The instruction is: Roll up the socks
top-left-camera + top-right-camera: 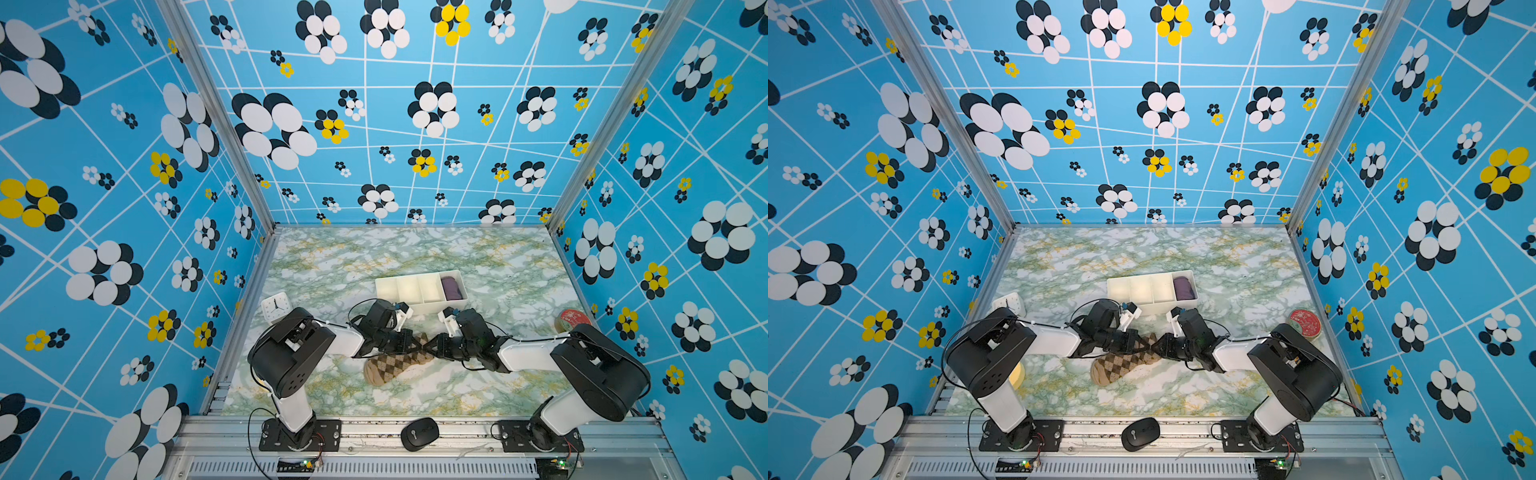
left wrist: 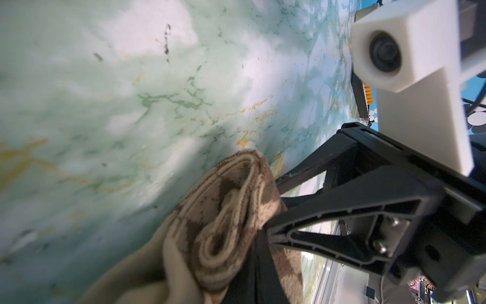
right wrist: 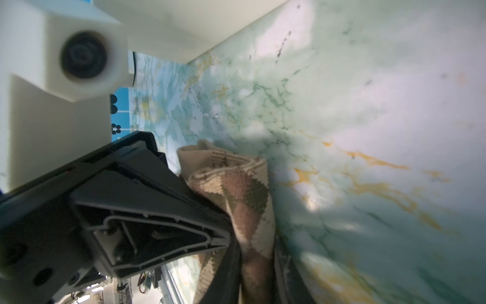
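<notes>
The marbled table carries the white tray. The socks lie on the table just on the robot's side of that tray, not touching it. Both claws meet at the end of the socks nearest the tray. The left claw is closed tight on a small coil of fabric there. The right claw stands narrow, with knit pinched between its jaws in the right wrist view.

The step in hand looks like the early turns of the roll. To do it well, I judge, both claws should turn together and keep the coil snug and square, so no layer slips sideways. The long axis runs slantwise: the coiled end lies toward the tray, and the rounded toe end points away from it, toward the robot's left side. Rolling should follow that line.
</notes>
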{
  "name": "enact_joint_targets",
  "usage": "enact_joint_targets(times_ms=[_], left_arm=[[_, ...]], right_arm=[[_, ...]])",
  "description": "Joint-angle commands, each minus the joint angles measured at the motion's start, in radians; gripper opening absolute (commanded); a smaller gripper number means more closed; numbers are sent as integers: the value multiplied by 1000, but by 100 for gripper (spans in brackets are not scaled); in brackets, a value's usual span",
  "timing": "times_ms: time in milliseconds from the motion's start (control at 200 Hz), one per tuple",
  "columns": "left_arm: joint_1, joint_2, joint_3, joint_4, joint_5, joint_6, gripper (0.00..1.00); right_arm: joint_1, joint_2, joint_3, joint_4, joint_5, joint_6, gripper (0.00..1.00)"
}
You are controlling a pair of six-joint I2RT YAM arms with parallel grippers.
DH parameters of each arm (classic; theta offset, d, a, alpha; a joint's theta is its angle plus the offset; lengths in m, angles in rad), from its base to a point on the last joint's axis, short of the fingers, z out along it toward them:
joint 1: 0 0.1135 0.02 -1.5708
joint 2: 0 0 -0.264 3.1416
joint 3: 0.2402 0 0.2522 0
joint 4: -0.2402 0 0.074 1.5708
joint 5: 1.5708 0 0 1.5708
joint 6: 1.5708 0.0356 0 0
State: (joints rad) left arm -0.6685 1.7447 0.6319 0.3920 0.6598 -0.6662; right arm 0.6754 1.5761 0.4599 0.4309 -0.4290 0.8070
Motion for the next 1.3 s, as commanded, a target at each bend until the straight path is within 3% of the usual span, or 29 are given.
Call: enact_joint_targets(times_ms=[0,205,440,705,970,1294], left_arm=[[7,41,-39,-114,-29,-3,5],[6,17,-29,-141,-17,0,5],[-12,-36,14,-288,-51,60,6],[-36,13,31,-231,-36,29,6],[-62,59,49,-211,-26,13,6],[-62,44,36,-229,-24,19,6]], right_arm=[[-4,25,-11,-78,9,-2,17],[-4,13,11,-129,38,-21,5],[0,-64,39,-277,109,-73,3],[36,-77,78,-354,170,-102,2],[144,-114,191,-557,379,-180,0],[217,-164,237,-649,541,-216,0]])
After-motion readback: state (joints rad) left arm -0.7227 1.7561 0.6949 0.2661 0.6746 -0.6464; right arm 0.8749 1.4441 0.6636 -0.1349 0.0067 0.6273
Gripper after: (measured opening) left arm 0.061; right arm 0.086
